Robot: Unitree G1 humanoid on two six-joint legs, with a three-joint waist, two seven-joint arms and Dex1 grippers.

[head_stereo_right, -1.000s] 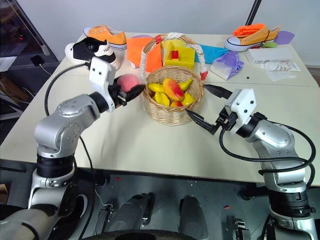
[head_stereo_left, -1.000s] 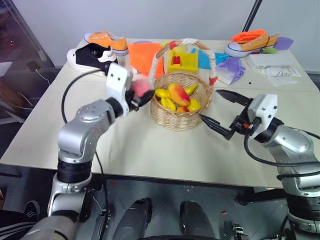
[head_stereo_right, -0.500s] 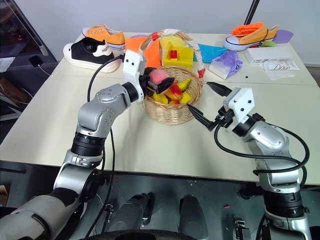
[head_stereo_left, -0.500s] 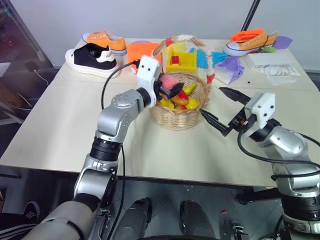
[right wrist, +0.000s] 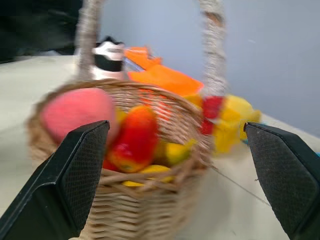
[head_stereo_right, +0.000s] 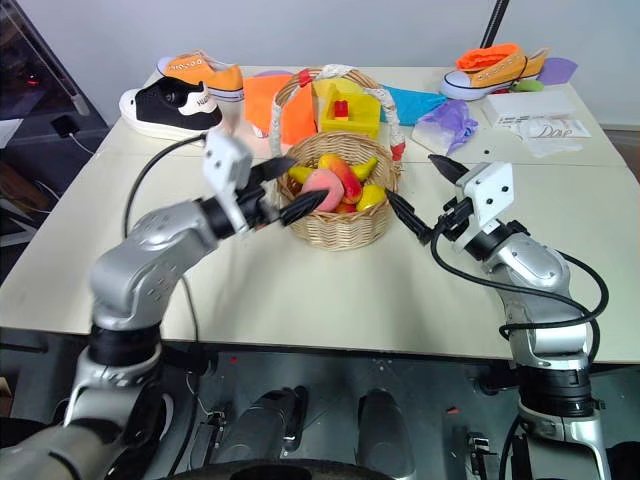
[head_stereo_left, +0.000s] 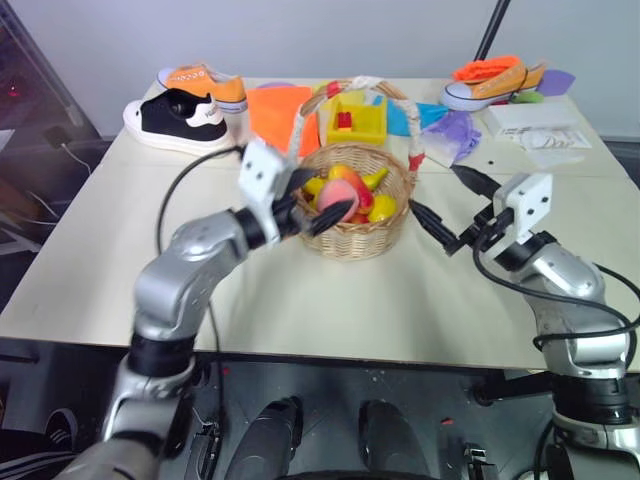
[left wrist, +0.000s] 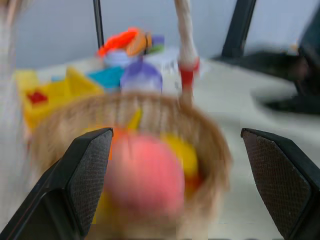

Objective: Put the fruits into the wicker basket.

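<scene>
The peach (head_stereo_right: 322, 189) and mango (head_stereo_right: 342, 174) lie in the wicker basket (head_stereo_right: 340, 225). The left hand (head_stereo_right: 288, 190), jaws spread and empty, sits at its rim. The right hand (head_stereo_right: 428, 196) gapes empty beside it.

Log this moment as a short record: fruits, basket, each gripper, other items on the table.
peach: lying in the basket on top of the other fruit
mango: in the basket, beside the peach
bananas: in the basket
basket: mid-table, upright
left gripper: open, empty, at the basket's near rim
right gripper: open, empty, right of the basket
behind basket: yellow box, shoes
</scene>
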